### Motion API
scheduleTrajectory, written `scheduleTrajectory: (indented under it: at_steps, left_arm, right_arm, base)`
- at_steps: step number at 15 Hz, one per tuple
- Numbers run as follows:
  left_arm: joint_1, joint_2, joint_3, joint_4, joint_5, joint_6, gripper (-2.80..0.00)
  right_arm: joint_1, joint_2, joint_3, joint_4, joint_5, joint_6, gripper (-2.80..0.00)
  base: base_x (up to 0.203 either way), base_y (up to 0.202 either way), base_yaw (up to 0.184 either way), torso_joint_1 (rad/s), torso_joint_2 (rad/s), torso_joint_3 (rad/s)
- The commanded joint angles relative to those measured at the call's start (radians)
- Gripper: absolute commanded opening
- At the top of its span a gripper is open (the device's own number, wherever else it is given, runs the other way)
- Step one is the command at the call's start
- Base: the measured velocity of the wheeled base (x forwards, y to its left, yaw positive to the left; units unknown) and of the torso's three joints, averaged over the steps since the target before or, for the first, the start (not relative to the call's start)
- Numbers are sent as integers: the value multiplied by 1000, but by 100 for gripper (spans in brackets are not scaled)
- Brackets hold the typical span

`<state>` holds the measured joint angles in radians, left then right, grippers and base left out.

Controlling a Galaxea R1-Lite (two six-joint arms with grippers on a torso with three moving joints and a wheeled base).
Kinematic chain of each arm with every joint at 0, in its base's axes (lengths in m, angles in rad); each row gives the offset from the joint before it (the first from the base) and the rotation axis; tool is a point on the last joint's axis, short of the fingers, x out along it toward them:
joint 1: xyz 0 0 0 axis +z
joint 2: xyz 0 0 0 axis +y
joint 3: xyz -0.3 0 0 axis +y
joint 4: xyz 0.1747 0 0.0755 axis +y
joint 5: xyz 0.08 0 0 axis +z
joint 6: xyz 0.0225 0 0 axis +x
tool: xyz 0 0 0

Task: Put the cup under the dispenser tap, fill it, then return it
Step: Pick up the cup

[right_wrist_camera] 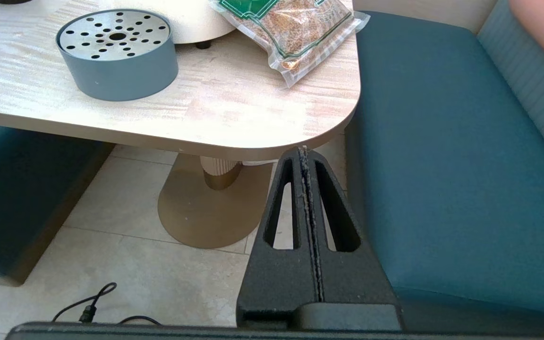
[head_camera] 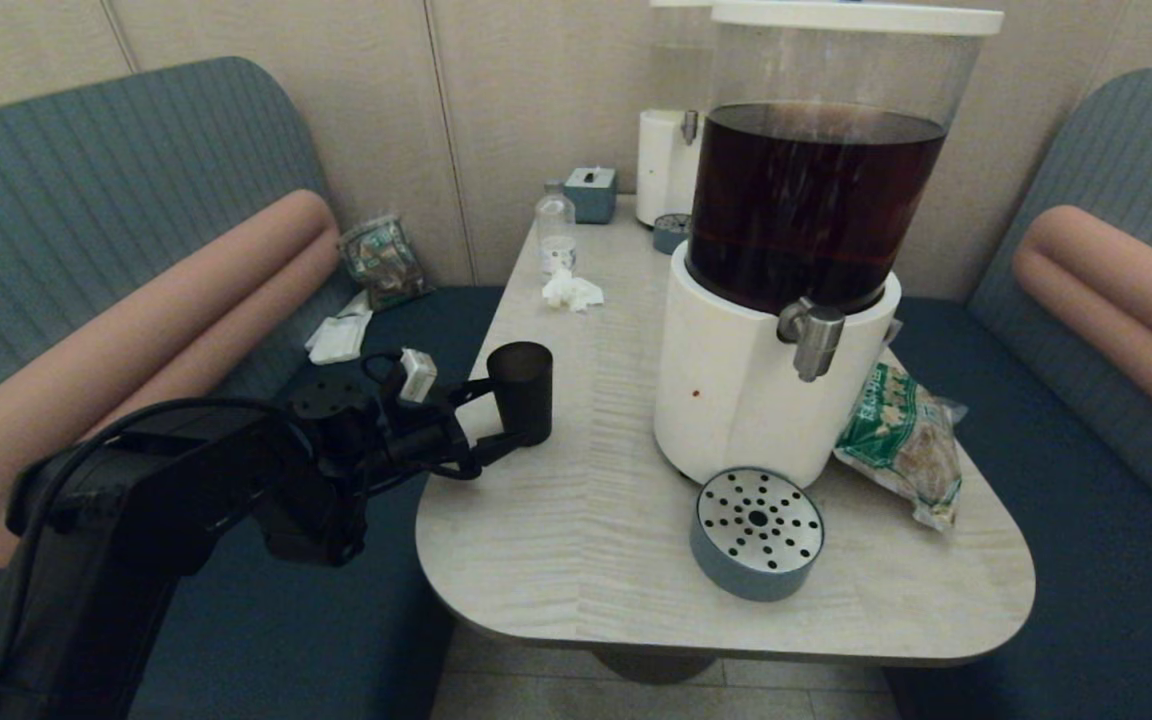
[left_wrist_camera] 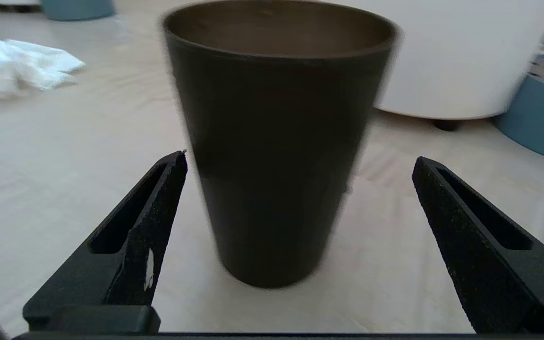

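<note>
The black cup (head_camera: 522, 388) stands upright on the table (head_camera: 576, 560) near its left edge, well left of the big dispenser (head_camera: 736, 400). It looks empty in the left wrist view, where the cup (left_wrist_camera: 276, 141) fills the middle. My left gripper (head_camera: 504, 412) is open with the cup between its fingers. One finger (left_wrist_camera: 158, 203) is almost at the cup's wall; the other finger (left_wrist_camera: 446, 208) is well apart from it. The silver dispenser tap (head_camera: 813, 336) sticks out of the white base below the dark brown drink. My right gripper (right_wrist_camera: 304, 153) is shut on nothing, low by the table's near right corner.
A round blue-grey drip tray (head_camera: 756, 533) sits before the dispenser, slightly left of the tap. A green snack bag (head_camera: 901, 440) lies to its right. A crumpled tissue (head_camera: 571, 290), a small bottle (head_camera: 556, 230), a tissue box (head_camera: 591, 192) and a slimmer white dispenser (head_camera: 671, 150) stand at the back.
</note>
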<state>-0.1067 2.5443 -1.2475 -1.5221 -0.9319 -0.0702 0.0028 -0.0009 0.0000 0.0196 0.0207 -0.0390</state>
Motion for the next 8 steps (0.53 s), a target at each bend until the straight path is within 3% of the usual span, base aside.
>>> scheduleTrajectory:
  at_steps: [1, 8]
  left_arm:
    - [-16, 20, -40, -8, 12, -4, 0]
    - [-44, 69, -124, -8, 84, -13, 0]
  right_arm:
    - [0, 1, 0, 0, 1, -1, -280]
    - [0, 1, 2, 0, 1, -1, -280]
  base:
    - [0, 0, 0, 0, 0, 0]
    - [0, 0, 0, 0, 0, 0]
